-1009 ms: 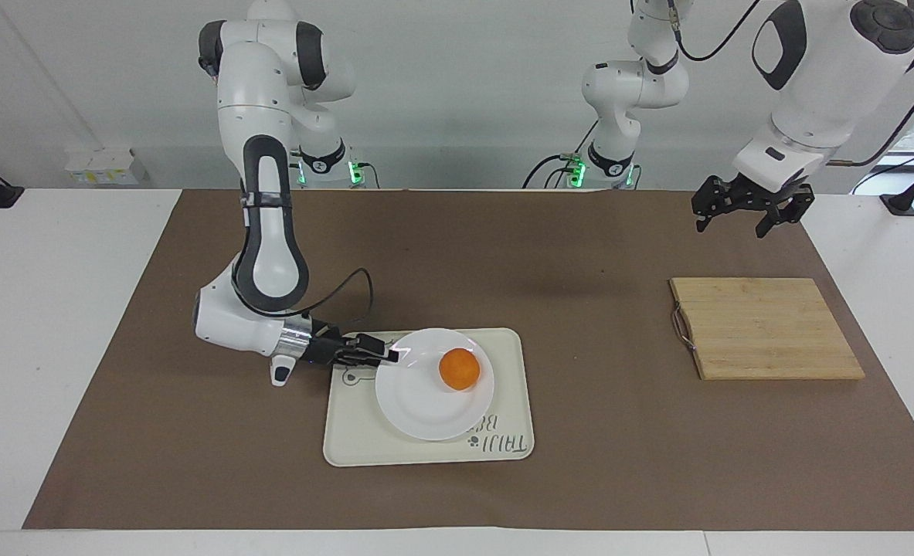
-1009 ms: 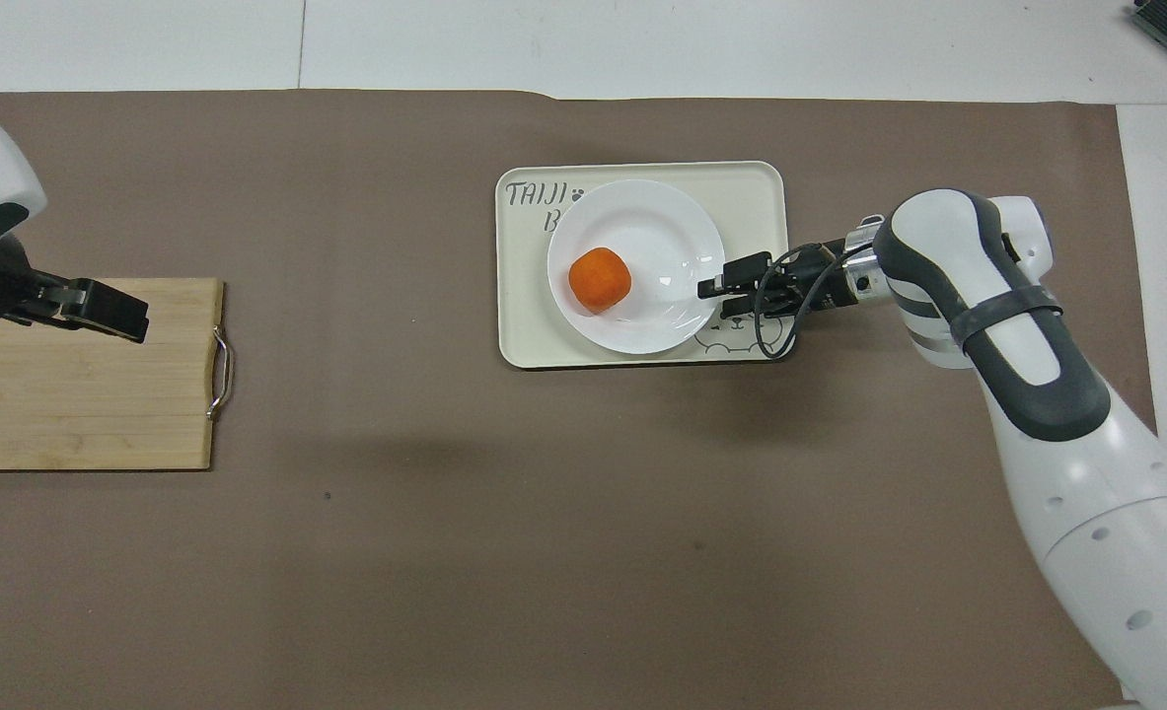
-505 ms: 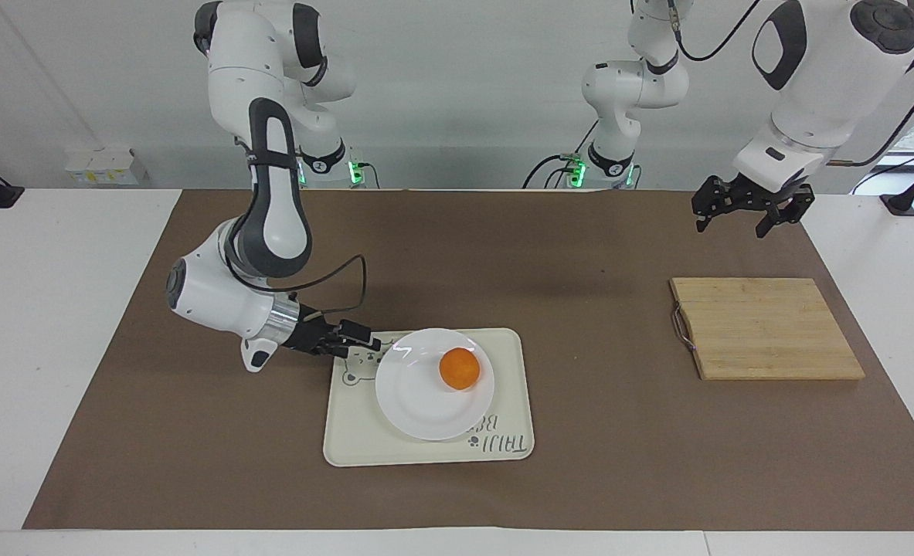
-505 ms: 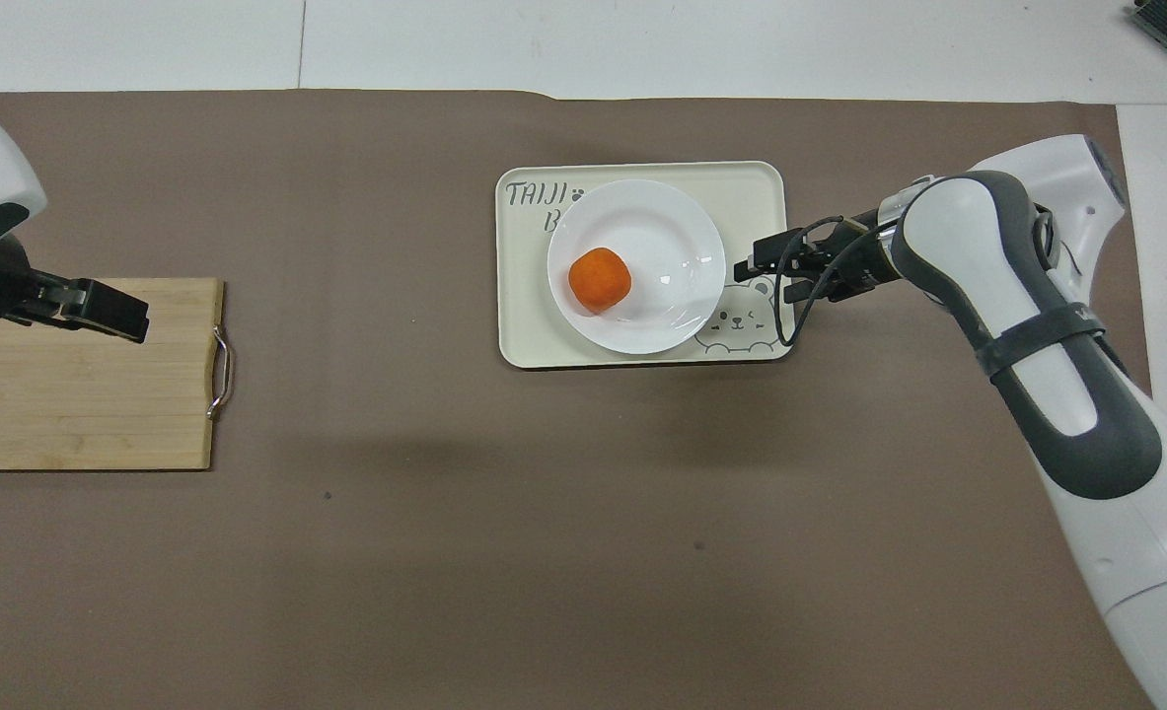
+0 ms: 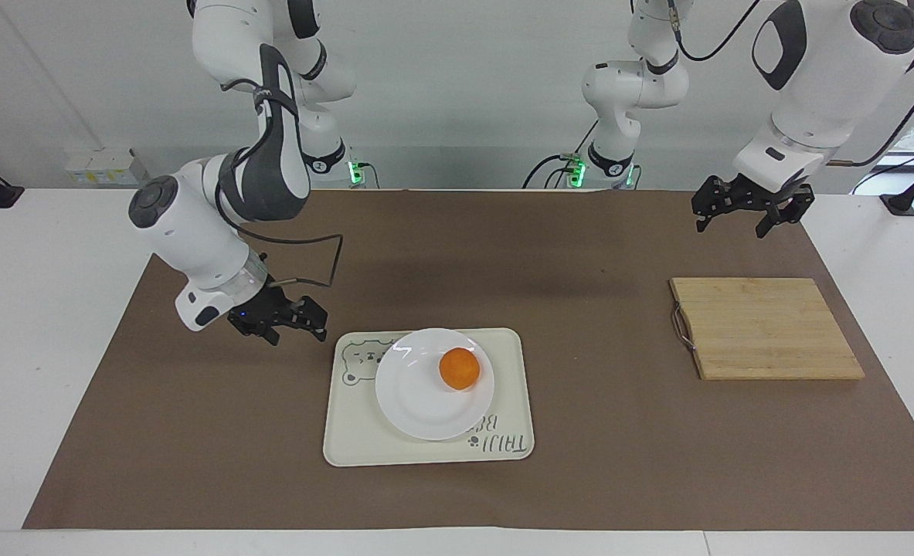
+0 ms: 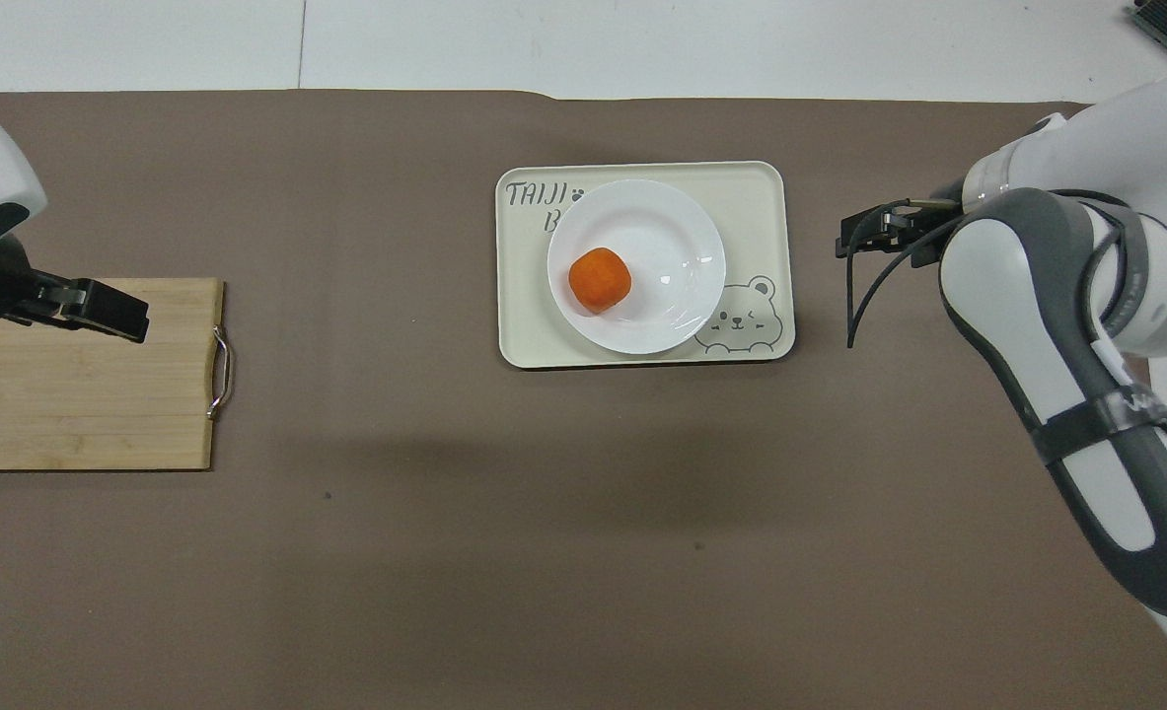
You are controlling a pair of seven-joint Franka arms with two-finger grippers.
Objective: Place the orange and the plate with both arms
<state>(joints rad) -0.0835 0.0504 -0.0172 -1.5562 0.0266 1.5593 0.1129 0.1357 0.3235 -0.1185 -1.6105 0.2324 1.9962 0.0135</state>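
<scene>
In the facing view the right gripper [image 5: 296, 323] is seen raised over the brown mat [image 5: 194, 432], just beside the cream bear tray [image 5: 426, 452] at the right arm's end of it, with its fingers spread apart and nothing between them. The height of that gripper above the mat is given by this view alone; in the overhead view the right gripper [image 6: 864, 232] is shown only as a dark tip with a looped cable, partly hidden by the arm's white and grey links. The bear drawing and the lettering on the tray are read more plainly from overhead.

The white plate [image 5: 418, 409] is seen resting on the tray, and the orange [image 5: 459, 368] lies on the plate, off its middle toward the left arm's end of the table. The plate and orange are apart from the right gripper, with a bare strip of tray and mat between them.

Toward the left arm's end, a bamboo cutting board [image 5: 766, 328] with a metal handle lies flat on the mat. The left gripper [image 5: 750, 215] is held in the air high above the board's handle end, open and empty; from overhead the left gripper [image 6: 100, 311] appears laid over the board's corner, a contact that the facing view does not bear out. The left arm waits there, well apart from the orange.
</scene>
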